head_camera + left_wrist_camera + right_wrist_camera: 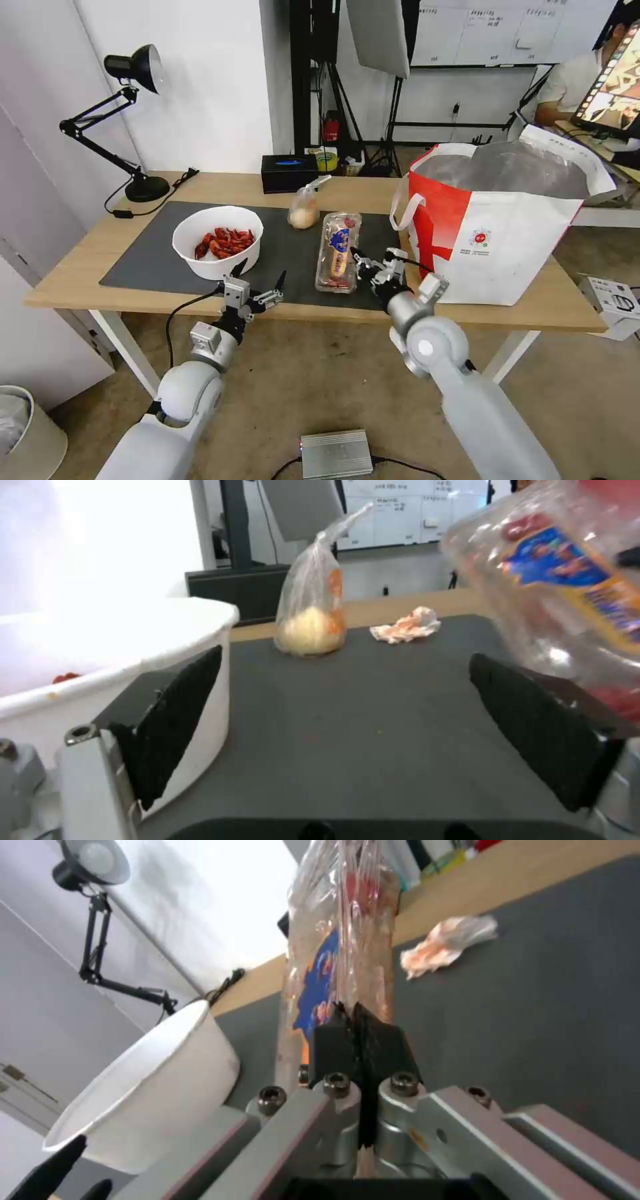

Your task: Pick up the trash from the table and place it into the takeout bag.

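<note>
My right gripper is shut on the right rim of the clear hinged tray, which stands tilted up off the dark mat. My left gripper hovers open over the mat's near edge, just right of the white bowl of crayfish shells. The knotted clear bag stands behind the tray. A crumpled tissue lies on the mat beyond it. The red-and-white takeout bag gapes open at the table's right end.
A black desk lamp stands at the back left corner and a black box at the back edge. On the floor are a bin at the left and a silver unit between my arms.
</note>
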Controlling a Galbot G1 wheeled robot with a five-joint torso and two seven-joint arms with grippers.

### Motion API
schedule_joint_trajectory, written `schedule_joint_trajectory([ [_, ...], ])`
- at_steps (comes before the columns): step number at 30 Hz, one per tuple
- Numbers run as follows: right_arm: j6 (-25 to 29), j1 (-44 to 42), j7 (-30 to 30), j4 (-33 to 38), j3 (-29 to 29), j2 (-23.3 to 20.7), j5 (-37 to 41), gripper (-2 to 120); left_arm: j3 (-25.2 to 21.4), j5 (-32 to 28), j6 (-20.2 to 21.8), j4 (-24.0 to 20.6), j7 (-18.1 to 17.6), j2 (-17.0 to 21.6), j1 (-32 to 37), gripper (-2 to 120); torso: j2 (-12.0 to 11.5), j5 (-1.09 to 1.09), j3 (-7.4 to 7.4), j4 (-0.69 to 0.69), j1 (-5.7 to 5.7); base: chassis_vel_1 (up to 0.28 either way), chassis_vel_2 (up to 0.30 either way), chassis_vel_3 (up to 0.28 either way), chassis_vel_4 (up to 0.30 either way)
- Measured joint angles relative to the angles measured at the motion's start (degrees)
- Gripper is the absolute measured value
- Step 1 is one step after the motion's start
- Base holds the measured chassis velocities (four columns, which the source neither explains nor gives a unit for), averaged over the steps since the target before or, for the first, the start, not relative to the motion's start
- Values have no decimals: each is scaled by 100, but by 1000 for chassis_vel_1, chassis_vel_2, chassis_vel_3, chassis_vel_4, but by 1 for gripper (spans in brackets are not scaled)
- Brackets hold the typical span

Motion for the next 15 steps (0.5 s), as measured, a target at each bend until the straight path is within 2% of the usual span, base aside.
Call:
schedule_joint_trajectory([
  [8, 145, -606, -218, 663, 552, -345, -187, 0, 71, 41, -14, -68, 10, -73, 110, 100, 0, 0, 0, 0, 0, 0, 0, 0, 0],
  [15, 496, -1034, -458, 1168, 979, -572, -549, 0, -22, 137, -33, -87, 10, -180, 238, 100, 1, 0, 0, 1, 0, 0, 0, 0, 0],
])
